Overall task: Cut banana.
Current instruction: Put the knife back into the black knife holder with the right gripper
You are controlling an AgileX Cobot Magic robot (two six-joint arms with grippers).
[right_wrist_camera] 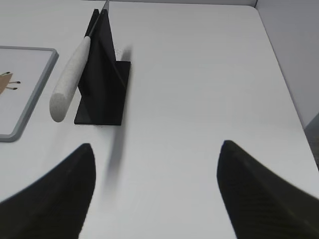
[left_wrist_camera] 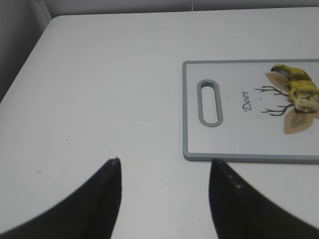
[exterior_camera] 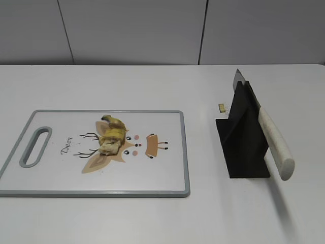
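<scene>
A short piece of banana (exterior_camera: pixel 112 139) lies on the white cutting board (exterior_camera: pixel 157 178) with a deer drawing; both also show in the left wrist view, the banana (left_wrist_camera: pixel 301 92) and the board (left_wrist_camera: pixel 234 134). A knife with a white handle (exterior_camera: pixel 274 142) rests slanted in a black stand (exterior_camera: pixel 244 147), also seen in the right wrist view, the knife (right_wrist_camera: pixel 70 82) and the stand (right_wrist_camera: pixel 104 84). My left gripper (left_wrist_camera: pixel 164 162) is open and empty above the bare table, left of the board. My right gripper (right_wrist_camera: pixel 157 147) is open and empty, near side of the stand. Neither arm shows in the exterior view.
A small tan bit (exterior_camera: pixel 222 107) lies on the table behind the stand. The white table (exterior_camera: pixel 152 81) ends at a grey wall at the back; its right edge (right_wrist_camera: pixel 279 74) and left edge (left_wrist_camera: pixel 30 55) show in the wrist views.
</scene>
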